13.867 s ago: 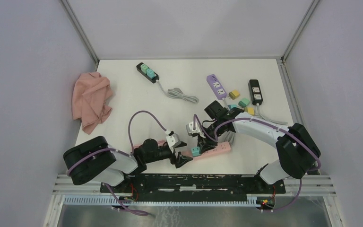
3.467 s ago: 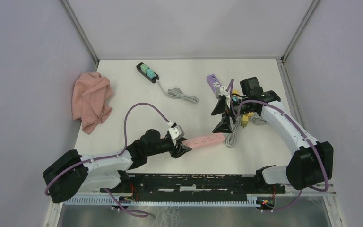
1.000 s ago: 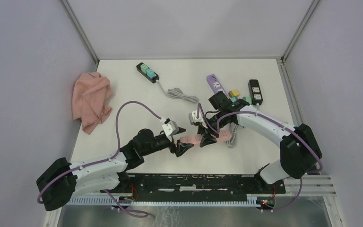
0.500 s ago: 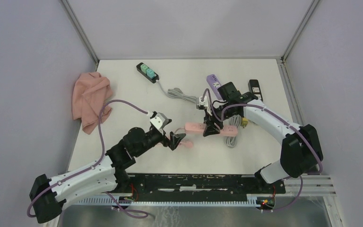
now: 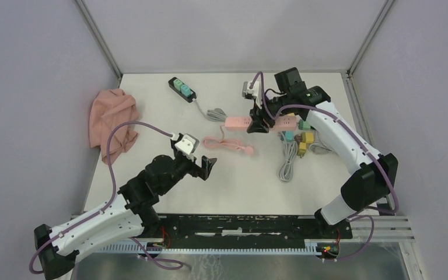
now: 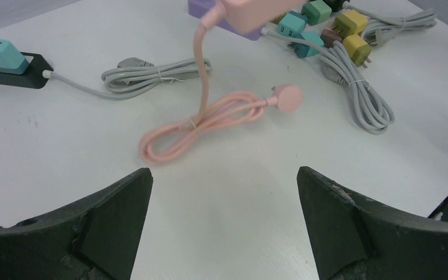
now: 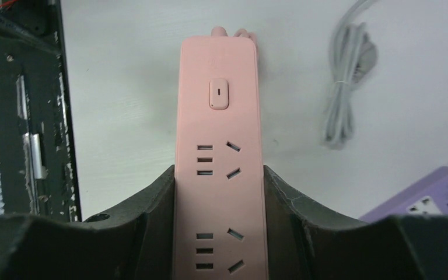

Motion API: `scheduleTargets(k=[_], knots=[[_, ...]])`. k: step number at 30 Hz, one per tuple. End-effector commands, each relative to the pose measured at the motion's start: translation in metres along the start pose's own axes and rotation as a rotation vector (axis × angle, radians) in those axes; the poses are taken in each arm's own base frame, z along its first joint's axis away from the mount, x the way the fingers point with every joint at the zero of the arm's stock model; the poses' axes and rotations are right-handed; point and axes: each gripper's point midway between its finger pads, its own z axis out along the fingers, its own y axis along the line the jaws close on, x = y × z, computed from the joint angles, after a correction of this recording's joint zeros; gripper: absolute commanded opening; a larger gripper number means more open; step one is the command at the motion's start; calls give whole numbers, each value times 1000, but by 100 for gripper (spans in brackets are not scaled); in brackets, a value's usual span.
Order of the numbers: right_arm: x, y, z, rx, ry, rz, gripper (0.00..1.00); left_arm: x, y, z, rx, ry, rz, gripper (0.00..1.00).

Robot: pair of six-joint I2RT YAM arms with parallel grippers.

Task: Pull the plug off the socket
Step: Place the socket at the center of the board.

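The pink socket strip (image 5: 274,122) hangs above the back of the table, with my right gripper (image 5: 256,123) shut across its width. In the right wrist view the fingers (image 7: 157,198) press both long sides of the strip (image 7: 219,116), and all its outlets in view are empty. Its pink cord (image 6: 204,119) hangs down to a coil on the table. My left gripper (image 5: 208,166) is wide open and empty, near the coil (image 5: 224,144). Several loose teal and yellow plugs (image 5: 302,137) lie under the right arm. A black strip (image 5: 182,89) carries two teal plugs (image 6: 0,53).
A pink cloth (image 5: 114,122) lies at the left edge. One bundled grey cord (image 5: 286,163) lies right of centre, and another (image 5: 219,114) runs from the black strip. A purple strip (image 7: 426,204) sits beneath the pink one. The arm bases' black rail (image 5: 227,224) borders the near edge.
My left gripper opened, let go of the pink strip's end and moved up and to the left. My right gripper carried the strip up and toward the back, with the cord trailing.
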Motion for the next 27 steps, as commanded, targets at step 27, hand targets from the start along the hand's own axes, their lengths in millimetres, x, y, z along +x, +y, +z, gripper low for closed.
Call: scheduleTargets(k=[27], knots=[[29,-228,28,809,-66,497,2,-16,30,-26,-142,-128,-142,99]])
